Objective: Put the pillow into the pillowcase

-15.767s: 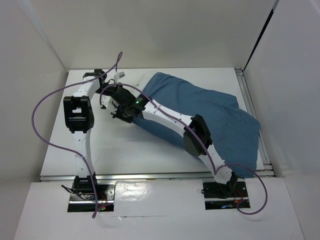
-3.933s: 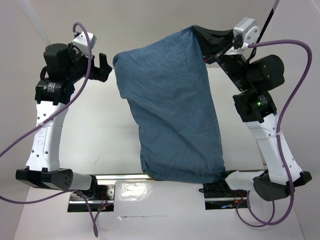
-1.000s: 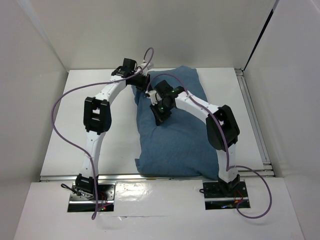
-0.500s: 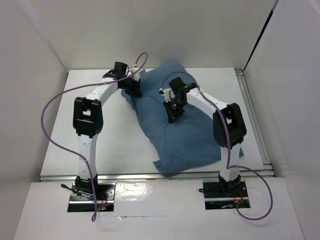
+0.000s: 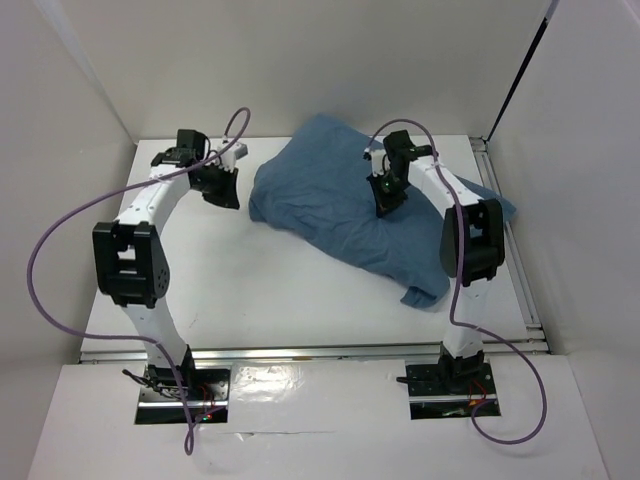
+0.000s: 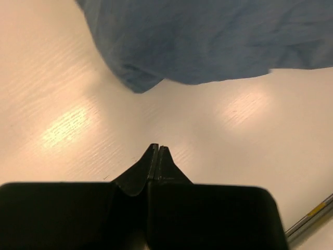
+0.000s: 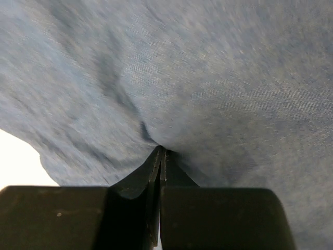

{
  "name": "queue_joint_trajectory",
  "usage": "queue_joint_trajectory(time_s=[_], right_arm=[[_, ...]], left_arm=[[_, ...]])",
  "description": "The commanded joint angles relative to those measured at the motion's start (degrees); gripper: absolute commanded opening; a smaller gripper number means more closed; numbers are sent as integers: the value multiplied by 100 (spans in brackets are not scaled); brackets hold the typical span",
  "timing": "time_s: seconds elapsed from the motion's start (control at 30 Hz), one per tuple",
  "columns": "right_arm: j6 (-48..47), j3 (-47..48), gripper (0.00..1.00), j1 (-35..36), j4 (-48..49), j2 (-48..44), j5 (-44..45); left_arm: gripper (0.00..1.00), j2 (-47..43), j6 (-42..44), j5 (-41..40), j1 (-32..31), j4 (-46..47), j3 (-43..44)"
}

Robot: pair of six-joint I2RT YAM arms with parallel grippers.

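Note:
The dusty-blue pillowcase [image 5: 330,190] lies puffed and wrinkled across the back and right of the table, with one corner [image 5: 422,296] trailing toward the front. No white pillow shows in any view. My right gripper [image 5: 388,203] rests on top of the pillowcase near its middle. In the right wrist view my right gripper [image 7: 161,149] is shut, with a pucker of the blue fabric [image 7: 218,78] at its tips. My left gripper [image 5: 224,190] is shut and empty over bare table, left of the case. In the left wrist view my left gripper [image 6: 157,147] faces the case's rounded edge [image 6: 140,80], apart from it.
White walls enclose the table on three sides. A metal rail [image 5: 503,215] runs along the right edge and another [image 5: 300,350] along the front. Purple cables loop above both arms. A rail end [image 6: 311,216] shows in the left wrist view.
The pillowcase has slid right and back along with my right gripper. My left gripper has come off the case's left edge and moved left over the bare table.

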Motion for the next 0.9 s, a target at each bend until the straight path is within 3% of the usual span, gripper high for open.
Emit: queue_joint_trajectory(time_s=[0.0,0.17,0.37,0.6,0.87], right_arm=[[-146,346,0,302,93,40,-34],[-146,-416,0,1215,93,-784,-122],[-348,-1454,0,2297,93,-1796,0],[-234,-1334,0,2412,400,-2201,1168],[38,-1754,0,2351,1454,-2843,2576]], left_arm=[[0,-720,-36,686,-46,-38,239],[0,-255,-274,967,-511,-249,1827],[0,781,-485,1354,-774,-188,2902],[0,1696,-468,1881,-1135,58,3369],[0,2504,-986,2163,-1434,1226,3632]])
